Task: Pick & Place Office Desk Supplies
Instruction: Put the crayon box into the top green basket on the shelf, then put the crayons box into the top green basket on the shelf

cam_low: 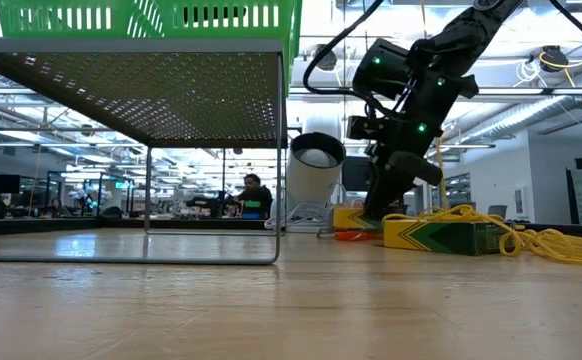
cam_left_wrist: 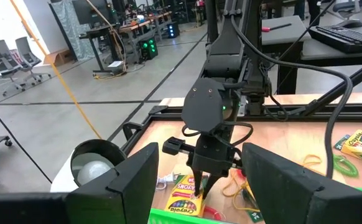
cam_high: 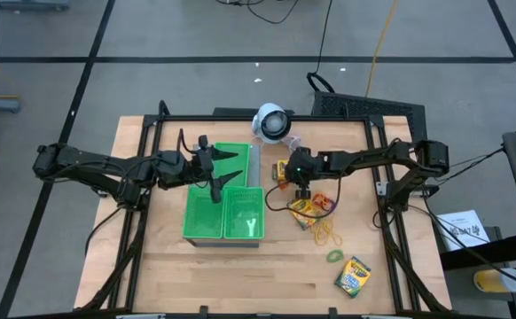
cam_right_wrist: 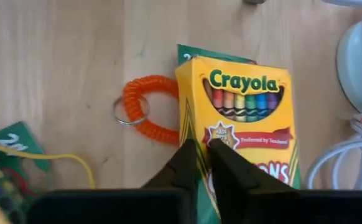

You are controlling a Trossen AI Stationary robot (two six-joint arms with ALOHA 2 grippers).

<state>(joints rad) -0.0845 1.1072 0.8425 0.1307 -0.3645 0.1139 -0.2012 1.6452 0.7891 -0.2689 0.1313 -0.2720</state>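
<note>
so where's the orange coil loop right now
In the right wrist view the orange coil loop lies flat on the wood against the crayon box that the right pincer is at, shut and empty, near the white round device.

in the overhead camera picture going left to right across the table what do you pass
Left gripper → green trays → right gripper, shut and empty at a crayon box → loose crayon box at the near right.

Right arm reaches in from the right edge, wrist bent down, right pincer [cam_high: 286,182] low at the desk, fingers [cam_right_wrist: 221,163] closed together, tips nearly touching. Left arm extends from the left edge, left pincer [cam_high: 227,167] level, fingers [cam_left_wrist: 128,180] spread apart.
</note>
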